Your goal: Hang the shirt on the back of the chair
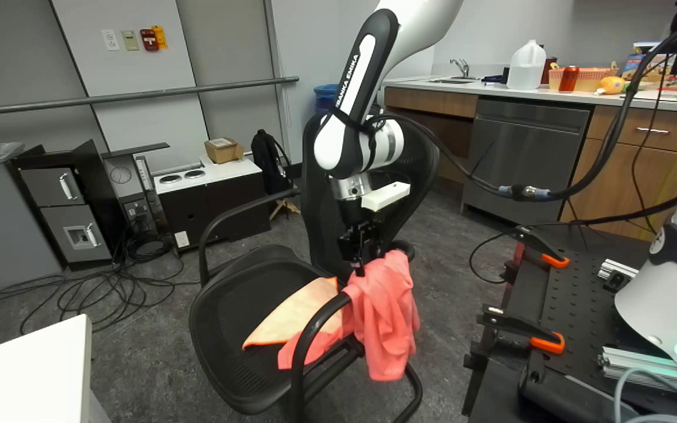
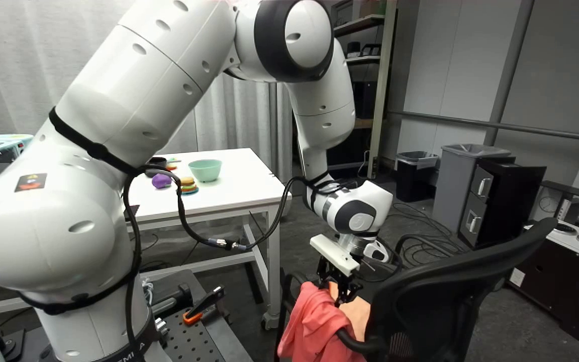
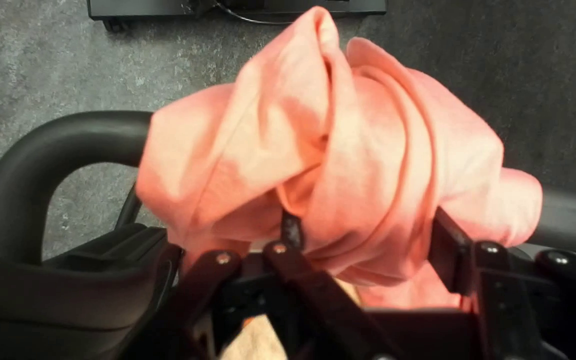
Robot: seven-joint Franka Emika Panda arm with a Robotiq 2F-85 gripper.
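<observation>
Arm [image 2: 169, 55] arched, wrist [image 2: 357, 211] low; jaws spread, pointing down at shirt [image 1: 384, 311] draped over chair [image 1: 238, 299] armrest [image 3: 98, 137]

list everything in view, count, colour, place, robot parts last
chair: one, black, on the floor
shirt: one, salmon-red, over the chair's armrest
flat cloth: one, orange-tan, on the chair
table: one or more, white, both exterior views
bowl: one, mint green, on a table
small items: several, mixed colours, near the bowl
counter: one, pale, in an exterior view
jug: one, translucent, on the counter
dishwasher: one, grey, under the counter
box: one, brown, on a white-topped cabinet
clamps: two, black and orange, on a perforated plate
cables: several, black, on the floor
arm: one, white, over the chair
gripper: one, black, jaws apart, at the shirt
</observation>
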